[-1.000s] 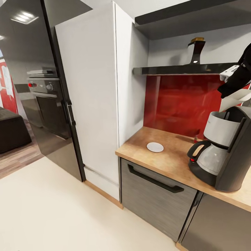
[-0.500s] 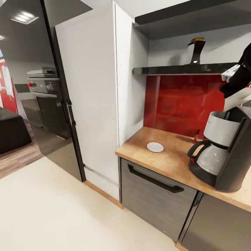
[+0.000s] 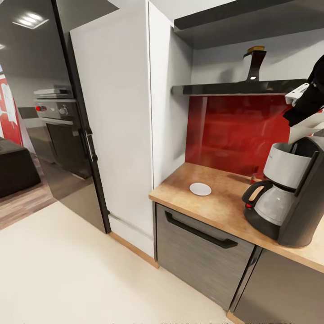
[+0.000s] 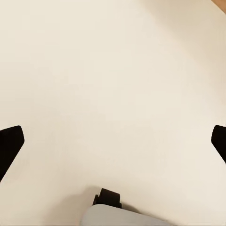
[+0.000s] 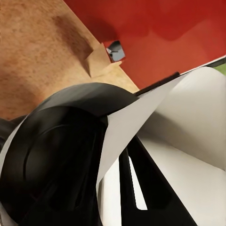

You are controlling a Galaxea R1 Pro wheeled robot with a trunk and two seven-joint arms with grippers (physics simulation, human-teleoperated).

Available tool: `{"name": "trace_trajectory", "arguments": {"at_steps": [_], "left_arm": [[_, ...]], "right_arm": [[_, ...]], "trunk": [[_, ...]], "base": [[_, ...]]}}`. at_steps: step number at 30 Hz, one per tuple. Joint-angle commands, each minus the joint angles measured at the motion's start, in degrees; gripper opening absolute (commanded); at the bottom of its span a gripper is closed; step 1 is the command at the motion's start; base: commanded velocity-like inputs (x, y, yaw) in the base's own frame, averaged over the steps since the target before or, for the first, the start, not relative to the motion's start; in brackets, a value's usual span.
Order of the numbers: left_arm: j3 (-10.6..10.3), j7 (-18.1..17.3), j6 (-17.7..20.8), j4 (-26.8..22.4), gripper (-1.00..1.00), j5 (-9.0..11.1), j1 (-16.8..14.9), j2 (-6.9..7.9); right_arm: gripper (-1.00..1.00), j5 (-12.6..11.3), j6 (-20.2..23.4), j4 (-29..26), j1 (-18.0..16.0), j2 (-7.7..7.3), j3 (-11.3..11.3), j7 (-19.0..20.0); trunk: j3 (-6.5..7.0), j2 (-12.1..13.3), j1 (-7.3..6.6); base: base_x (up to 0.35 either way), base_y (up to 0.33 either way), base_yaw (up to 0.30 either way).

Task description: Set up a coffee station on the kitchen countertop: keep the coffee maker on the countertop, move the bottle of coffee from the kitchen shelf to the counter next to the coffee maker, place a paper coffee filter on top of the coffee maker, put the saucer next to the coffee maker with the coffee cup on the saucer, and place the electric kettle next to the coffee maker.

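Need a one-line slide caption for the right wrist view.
Right gripper holds a white paper coffee filter just above the coffee maker, with wooden countertop and red backsplash behind.

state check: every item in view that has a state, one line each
coffee maker: upright on the countertop, carafe in place
paper coffee filter: held just above the coffee maker
right gripper: shut on the filter
left gripper: open, over bare floor
saucer: flat on the countertop, empty
drawer: closed

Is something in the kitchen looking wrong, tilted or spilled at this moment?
Nothing is spilled or damaged. The paper coffee filter hangs tilted in the right gripper above the coffee maker, not yet seated. The saucer lies flat on the countertop.
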Motion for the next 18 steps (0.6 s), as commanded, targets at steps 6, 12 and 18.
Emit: {"name": "trace_trajectory", "arguments": {"at_steps": [6,12,18], "left_arm": [[0.0,0.0,0.0,-0.1,1.0,0.6,0.0,-0.02],[0.0,0.0,0.0,-0.1,1.0,0.5,0.0,-0.02],[0.0,0.0,0.0,-0.1,1.0,0.6,0.0,-0.02]], "right_arm": [[-1.0,0.4,0.4,-0.1,0.0,0.07,0.2,0.4],[-1.0,0.4,0.4,-0.1,0.0,0.08,0.2,0.4],[-1.0,0.4,0.4,-0.1,0.0,0.14,0.2,0.4]], "trunk": [[-0.54,0.0,0.0],[-0.67,0.0,0.0],[-0.97,0.0,0.0]], "base": [[0.0,0.0,0.0],[0.0,0.0,0.0],[0.0,0.0,0.0]]}}
